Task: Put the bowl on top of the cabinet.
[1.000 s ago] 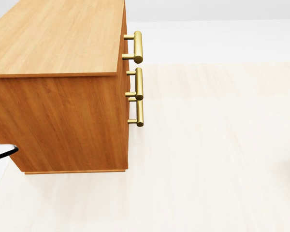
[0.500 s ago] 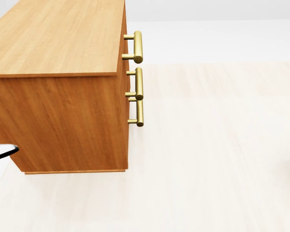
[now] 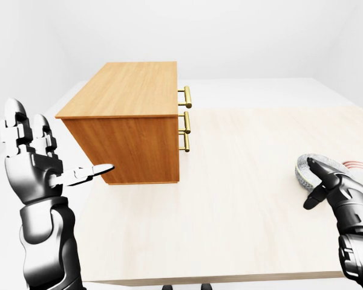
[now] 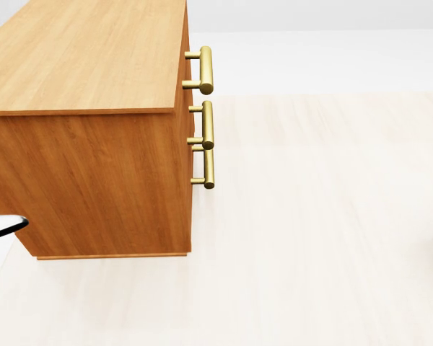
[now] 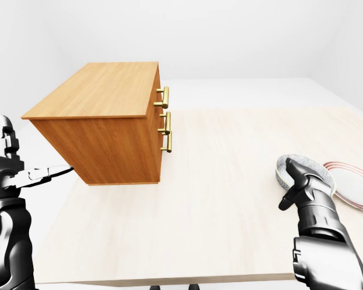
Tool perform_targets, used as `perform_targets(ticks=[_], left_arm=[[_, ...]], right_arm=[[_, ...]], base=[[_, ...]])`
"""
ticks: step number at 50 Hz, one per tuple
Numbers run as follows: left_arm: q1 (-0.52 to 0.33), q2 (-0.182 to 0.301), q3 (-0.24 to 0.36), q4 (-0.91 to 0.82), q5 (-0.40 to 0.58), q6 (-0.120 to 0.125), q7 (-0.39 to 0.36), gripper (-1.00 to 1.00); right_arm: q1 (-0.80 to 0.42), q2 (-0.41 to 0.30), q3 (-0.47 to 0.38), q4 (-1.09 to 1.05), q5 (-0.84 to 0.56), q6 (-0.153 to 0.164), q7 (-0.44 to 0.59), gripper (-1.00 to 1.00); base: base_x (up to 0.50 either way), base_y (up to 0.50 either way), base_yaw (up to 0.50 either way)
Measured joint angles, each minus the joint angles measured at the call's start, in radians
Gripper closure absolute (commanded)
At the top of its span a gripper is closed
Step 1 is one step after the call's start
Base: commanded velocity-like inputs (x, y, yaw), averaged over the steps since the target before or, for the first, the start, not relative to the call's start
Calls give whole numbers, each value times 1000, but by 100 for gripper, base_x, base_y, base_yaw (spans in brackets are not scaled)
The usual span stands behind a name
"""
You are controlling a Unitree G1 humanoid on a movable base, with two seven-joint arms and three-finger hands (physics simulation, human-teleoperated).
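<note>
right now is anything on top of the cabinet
Nothing: the cabinet top shows only bare wood. The bowl sits on the table by the right hand. The cabinet's drawers look shut, so the inside is hidden.

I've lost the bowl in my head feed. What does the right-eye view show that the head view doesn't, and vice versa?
Only the right-eye view: the right hand at the rim of the grey patterned bowl, the red-rimmed white plate beside it, and the raised, open left hand. Only the head view: nothing new, just a closer look at one side of the orange-brown wooden cabinet; the bowl is a sliver at its right edge. Both: that cabinet, its three brass bar handles and the pale wooden table.
</note>
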Motion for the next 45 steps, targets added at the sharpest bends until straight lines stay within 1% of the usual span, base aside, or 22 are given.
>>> perform_targets(ticks=[27, 41, 42, 43, 44, 45], left_arm=[[-1, 1, -1, 5, 0, 0, 1, -100], [2, -1, -2, -3, 2, 0, 0, -100], [2, -1, -2, -3, 3, 0, 0, -100], [2, -1, -2, -3, 3, 0, 0, -100], [2, -1, -2, -4, 3, 0, 0, -100], [2, -2, -2, -4, 3, 0, 0, -100]], right_arm=[[75, 30, 0, 18, 50, 0, -30, -100], [98, 26, 1, 18, 59, 0, -39, -100], [99, 26, 1, 18, 59, 0, -39, -78], [100, 26, 1, 18, 60, 0, -40, -17], [101, 27, 0, 18, 62, 0, -41, 81], [102, 27, -1, 18, 62, 0, -45, 100]], base=[[0, 0, 0], [0, 0, 0], [0, 0, 0], [0, 0, 0], [0, 0, 0], [0, 0, 0]])
